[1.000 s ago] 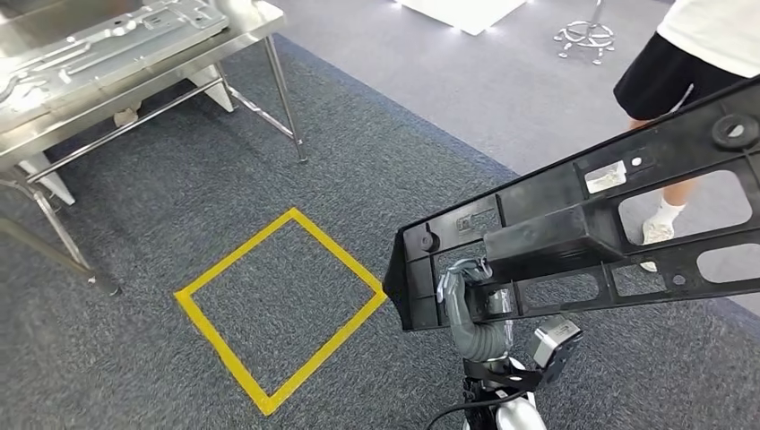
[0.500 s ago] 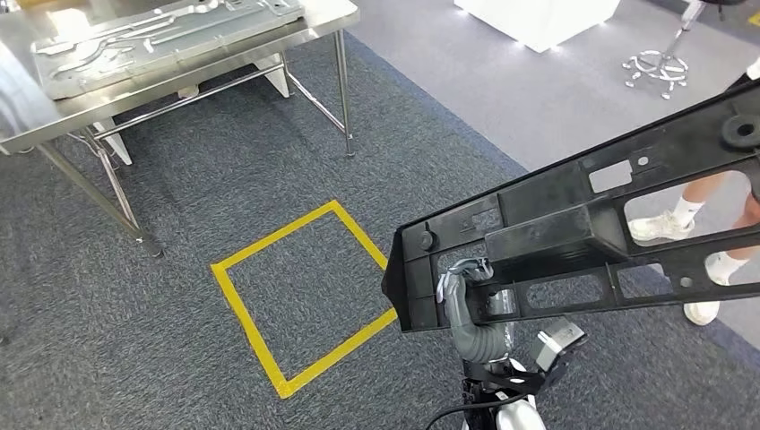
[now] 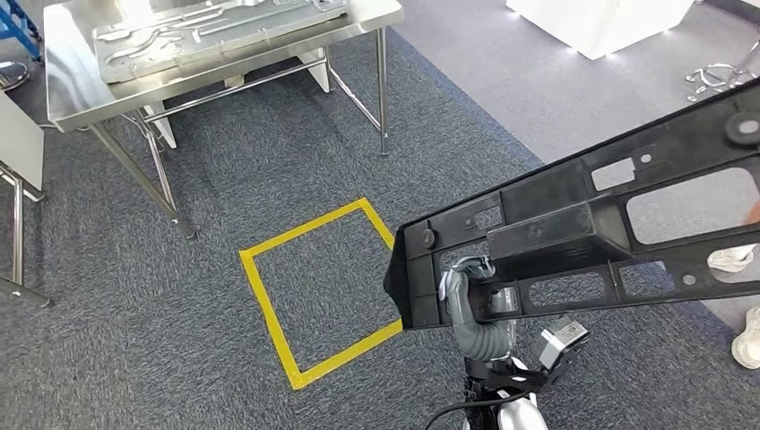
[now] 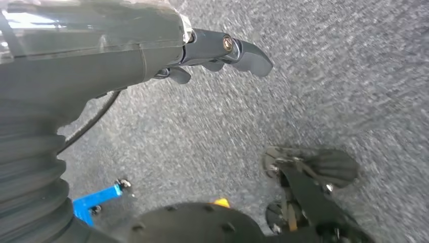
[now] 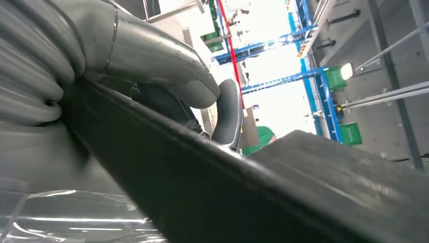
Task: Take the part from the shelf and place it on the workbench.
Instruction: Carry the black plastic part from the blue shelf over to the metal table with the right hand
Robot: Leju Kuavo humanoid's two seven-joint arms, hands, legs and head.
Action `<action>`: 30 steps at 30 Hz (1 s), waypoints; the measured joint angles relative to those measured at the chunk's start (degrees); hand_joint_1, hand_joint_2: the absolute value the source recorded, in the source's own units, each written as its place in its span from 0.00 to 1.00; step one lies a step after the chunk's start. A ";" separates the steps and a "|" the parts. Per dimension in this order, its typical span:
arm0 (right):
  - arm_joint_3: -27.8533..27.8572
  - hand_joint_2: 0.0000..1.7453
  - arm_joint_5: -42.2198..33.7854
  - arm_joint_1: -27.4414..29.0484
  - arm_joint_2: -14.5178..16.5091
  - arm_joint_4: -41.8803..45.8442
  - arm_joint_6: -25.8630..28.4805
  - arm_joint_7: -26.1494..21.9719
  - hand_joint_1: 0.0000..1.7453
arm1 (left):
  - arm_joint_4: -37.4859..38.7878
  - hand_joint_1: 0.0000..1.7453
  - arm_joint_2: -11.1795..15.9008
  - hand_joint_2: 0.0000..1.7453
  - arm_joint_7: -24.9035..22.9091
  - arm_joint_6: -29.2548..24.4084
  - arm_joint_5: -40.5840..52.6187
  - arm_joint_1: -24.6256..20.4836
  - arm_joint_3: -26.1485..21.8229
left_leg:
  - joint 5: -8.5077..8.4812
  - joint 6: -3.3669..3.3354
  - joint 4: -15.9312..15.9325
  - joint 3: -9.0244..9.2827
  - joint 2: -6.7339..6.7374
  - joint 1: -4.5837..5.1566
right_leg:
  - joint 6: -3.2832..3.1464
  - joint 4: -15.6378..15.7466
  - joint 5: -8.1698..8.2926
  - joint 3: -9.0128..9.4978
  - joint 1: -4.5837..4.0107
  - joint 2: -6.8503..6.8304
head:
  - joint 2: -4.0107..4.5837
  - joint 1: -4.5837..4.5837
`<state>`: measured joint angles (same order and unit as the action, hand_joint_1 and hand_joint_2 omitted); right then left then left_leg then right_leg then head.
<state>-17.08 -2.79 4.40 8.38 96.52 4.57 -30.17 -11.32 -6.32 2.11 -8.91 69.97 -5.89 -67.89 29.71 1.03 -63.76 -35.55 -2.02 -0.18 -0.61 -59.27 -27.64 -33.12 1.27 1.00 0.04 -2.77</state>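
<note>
Part, long, black and full of cut-outs, hangs in front of me in the head view, running from about six o'clock out toward three o'clock and rising as it goes. My right hand holds it from underneath near its blunt near end, fingers clamped up over a lower rail; in the right wrist view my thumb lies across the part's dark edge. My left hand hangs down over the grey carpet, its fingers a little apart with nothing in them.

Below the part, toward nine o'clock, a square of yellow tape is marked on the carpet; the part's near end overlaps one corner of it in the picture. At three o'clock a person's white shoe stands on the carpet, and another shoe shows through one of the part's openings.

Farther off, at about eleven o'clock, stands a steel table on thin legs, carrying a pressed metal panel. The part is well apart from it. At one o'clock a white block sits on the paler floor beyond the carpet.
</note>
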 joint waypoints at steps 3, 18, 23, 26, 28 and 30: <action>0.13 1.00 -0.03 0.09 0.08 -0.01 -0.04 0.03 1.00 | 0.00 0.00 0.00 1.00 -0.05 -0.01 0.01 -0.41 0.02 | 4.25 0.43 -10.25 -4.95 1.44 -0.13 | -0.29 0.01 -0.13 0.00 -0.20 -0.98 | 0.00 -0.05; 0.49 1.00 0.07 -0.28 0.45 0.01 -0.31 -0.02 1.00 | -0.04 0.00 0.09 1.00 -0.03 0.10 0.38 -0.32 0.48 | -2.64 -3.27 7.04 4.43 1.59 0.23 | 2.45 -13.55 -5.86 -6.96 -0.44 -1.26 | 0.00 0.22; 0.56 1.00 0.07 -0.23 0.45 -0.19 -0.37 -0.01 1.00 | -0.03 0.00 -0.03 1.00 -0.04 0.15 0.43 -0.10 0.57 | -0.48 -2.47 6.52 6.54 1.01 0.24 | 2.51 -3.92 2.12 -4.14 -0.27 -1.17 | 0.00 0.26; 0.59 1.00 0.11 -0.32 0.47 -0.20 -0.64 -0.07 1.00 | -0.03 0.00 -0.09 1.00 -0.10 0.16 0.43 -0.20 0.72 | 0.62 -1.52 6.52 6.96 0.87 0.46 | 1.43 -0.32 1.74 -2.25 -0.54 -0.96 | 0.00 0.27; 0.60 1.00 0.13 -0.37 0.51 -0.18 -0.73 -0.12 1.00 | -0.08 0.00 -0.08 1.00 -0.15 0.14 0.40 -0.28 0.81 | 1.21 -0.88 6.71 7.67 0.93 0.41 | 0.63 0.04 1.14 -1.59 -0.48 -0.93 | 0.00 0.27; 0.63 1.00 0.13 -0.45 0.59 -0.16 -0.81 -0.15 1.00 | -0.14 0.00 -0.07 1.00 -0.17 0.10 0.38 -0.39 0.88 | 2.57 -0.26 3.41 6.63 1.22 0.24 | -0.04 0.72 0.44 -0.10 -0.28 -1.07 | 0.00 0.11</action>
<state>-16.45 -2.67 3.95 8.97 96.36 3.76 -30.32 -11.46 -6.38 1.94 -8.81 70.35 -6.28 -67.01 32.28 0.77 -60.35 -28.92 -0.80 0.06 -0.65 -58.56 -27.20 -33.21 0.99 -0.07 0.04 -2.65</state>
